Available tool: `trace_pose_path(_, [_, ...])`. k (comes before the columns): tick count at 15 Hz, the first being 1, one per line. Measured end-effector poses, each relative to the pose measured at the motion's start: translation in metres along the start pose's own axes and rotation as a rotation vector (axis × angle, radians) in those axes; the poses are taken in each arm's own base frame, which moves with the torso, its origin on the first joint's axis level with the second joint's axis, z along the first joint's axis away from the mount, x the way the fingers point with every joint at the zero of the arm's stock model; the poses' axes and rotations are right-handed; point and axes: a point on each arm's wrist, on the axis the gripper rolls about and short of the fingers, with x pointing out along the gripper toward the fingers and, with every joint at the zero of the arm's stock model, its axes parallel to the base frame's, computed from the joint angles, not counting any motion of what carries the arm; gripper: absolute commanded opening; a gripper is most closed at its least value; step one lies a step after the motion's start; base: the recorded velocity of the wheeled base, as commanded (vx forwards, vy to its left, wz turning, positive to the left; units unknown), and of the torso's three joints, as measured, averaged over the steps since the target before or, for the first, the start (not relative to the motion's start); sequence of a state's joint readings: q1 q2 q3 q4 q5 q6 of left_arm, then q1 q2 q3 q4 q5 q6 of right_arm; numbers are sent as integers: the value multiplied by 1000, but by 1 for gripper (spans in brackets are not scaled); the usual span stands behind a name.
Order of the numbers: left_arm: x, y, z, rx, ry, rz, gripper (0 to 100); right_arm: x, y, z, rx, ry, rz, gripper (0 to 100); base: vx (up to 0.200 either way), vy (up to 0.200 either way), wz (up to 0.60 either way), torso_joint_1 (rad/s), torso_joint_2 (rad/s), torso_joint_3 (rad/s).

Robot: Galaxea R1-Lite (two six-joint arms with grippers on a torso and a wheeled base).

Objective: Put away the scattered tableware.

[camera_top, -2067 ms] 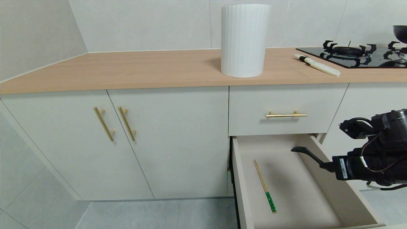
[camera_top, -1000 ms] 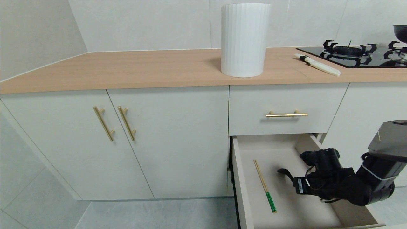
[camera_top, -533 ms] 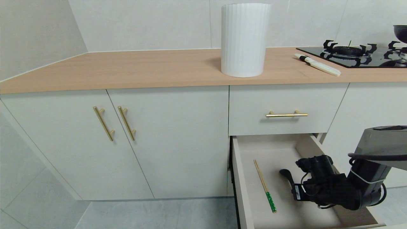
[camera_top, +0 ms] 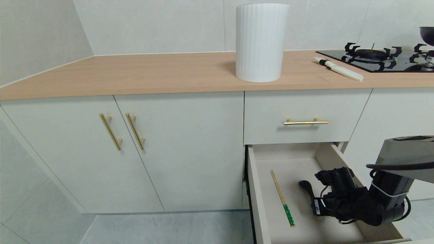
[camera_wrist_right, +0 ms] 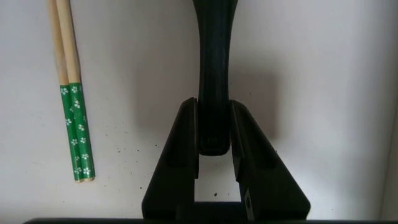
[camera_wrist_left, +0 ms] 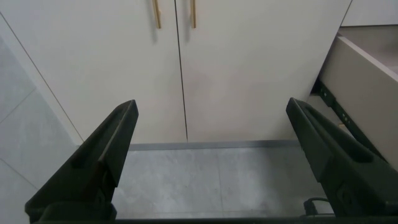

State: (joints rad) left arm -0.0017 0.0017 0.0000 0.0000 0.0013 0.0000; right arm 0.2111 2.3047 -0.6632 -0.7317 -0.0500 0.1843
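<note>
My right gripper: closed on the handle end of the black spoon; low inside the open drawer.
Spoon: looks light, stiff and smooth; I judge it may swivel in so narrow a pinch; a hold nearer the middle would be steadier.
Chopsticks: flat on the drawer floor; beside the spoon, not touching.
My left gripper: spread wide, holding nothing; facing the cupboard doors.
</note>
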Motion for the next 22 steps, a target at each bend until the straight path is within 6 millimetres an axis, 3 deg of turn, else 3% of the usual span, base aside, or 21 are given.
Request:
trace_pose_path(8, [0,0,0,0,0,0,100,0,0,0,2,-3,-6,100,0,0,0,0,0,0])
trace_pose_path(12, [0,0,0,0,0,0,100,-18,0,8,8,-51,-26,100,0,0,0,0,0,0])
trace_pose_path(16, [0,0,0,0,0,0,100,-69,0,24,15,-152,-9,100,0,0,0,0,0,0])
trace_pose_path(19, [0,0,0,0,0,0,100,-128,1,33,11,-200,10,100,0,0,0,0,0,0])
trace_pose_path(22, [0,0,0,0,0,0,100,-184,7,22,-31,-165,76,100,0,0,0,0,0,0])
